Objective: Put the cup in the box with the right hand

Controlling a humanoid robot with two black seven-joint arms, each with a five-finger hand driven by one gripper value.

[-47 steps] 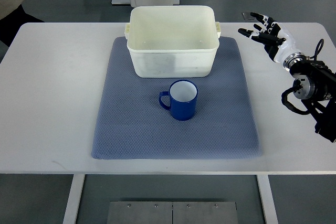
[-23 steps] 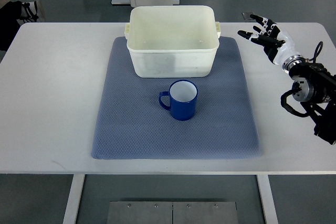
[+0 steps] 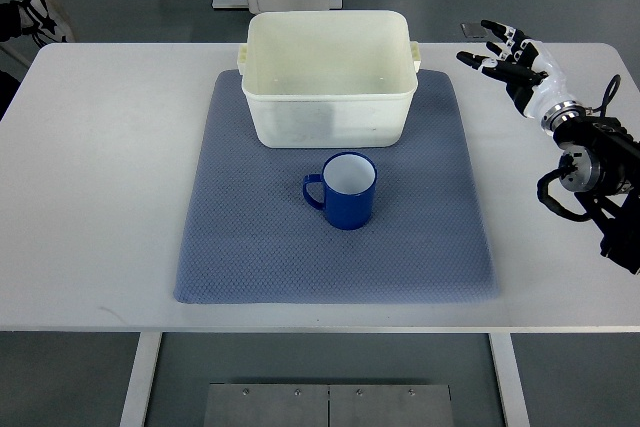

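In the top view we see the blue enamel mug [image 3: 341,190] standing upright near the middle of a blue-grey mat [image 3: 250,247], its white inside facing up and its handle pointing toward the picture's left. It sits just in front of the cream plastic box [image 3: 329,107], close to the near wall but apart from it. The box stands on the far part of the mat, open side up.

Our right hand [image 3: 518,69] hangs over the white table [image 3: 90,177] at the far right, well apart from the mug and off to the right of the box, beyond the mat's edge. Its black-tipped fingers [image 3: 480,62] are spread and reach toward the box's right side; they grasp nothing and touch nothing we can make out. The forearm and its cabling run back to the right edge of the picture.

At the top left corner a person's shoe [image 3: 45,15] shows on the floor.
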